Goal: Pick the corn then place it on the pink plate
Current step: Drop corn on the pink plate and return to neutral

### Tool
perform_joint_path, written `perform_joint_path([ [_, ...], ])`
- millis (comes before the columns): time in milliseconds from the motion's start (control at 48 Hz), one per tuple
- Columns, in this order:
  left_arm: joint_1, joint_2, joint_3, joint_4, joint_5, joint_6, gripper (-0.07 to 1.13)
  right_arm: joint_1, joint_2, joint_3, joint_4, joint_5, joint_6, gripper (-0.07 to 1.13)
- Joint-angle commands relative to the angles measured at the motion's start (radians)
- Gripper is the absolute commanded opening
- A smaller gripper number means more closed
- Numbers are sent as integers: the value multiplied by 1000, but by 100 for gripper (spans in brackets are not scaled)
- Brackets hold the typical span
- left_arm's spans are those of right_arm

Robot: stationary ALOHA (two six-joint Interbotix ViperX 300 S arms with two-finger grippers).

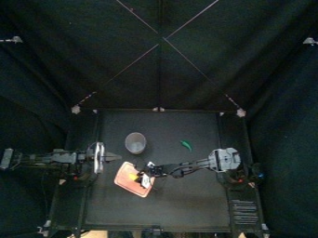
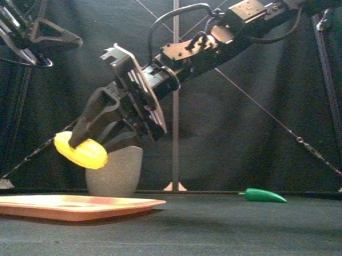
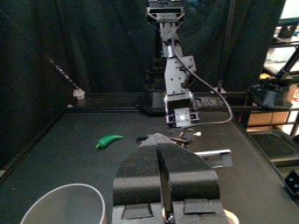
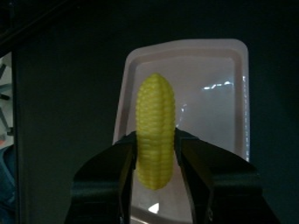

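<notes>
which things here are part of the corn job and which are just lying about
In the job:
corn, held in the right gripper
pink tray, below the corn

Lying about:
grey speckled cup, behind the tray
green toy, off to the right
left gripper, at rest on the table's left

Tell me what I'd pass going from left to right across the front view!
corn → tall grey cup → green toy. The pink tray stretches along underneath the corn and part of the cup, so it has no clear spot of its own in the line.
</notes>
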Motion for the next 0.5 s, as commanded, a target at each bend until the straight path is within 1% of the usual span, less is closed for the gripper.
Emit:
perform_joint_path([
  [21, 2, 0, -15, 2, -3, 0, -3, -3, -20, -37, -5, -3, 2, 72],
  [167, 2, 0, -14, 2, -3, 0, -3, -2, -9, -32, -5, -3, 2, 92],
  [292, 2, 2, -14, 0, -5, 0, -3, -5, -6, -18, -5, -3, 2, 102],
  [438, 2, 0, -14, 0, -3, 0, -3, -6, -28, -3, -12, -3, -8, 102],
  [500, 2, 0, -14, 0, -5, 0, -3, -8, -58, 9, -35, -3, -6, 102],
])
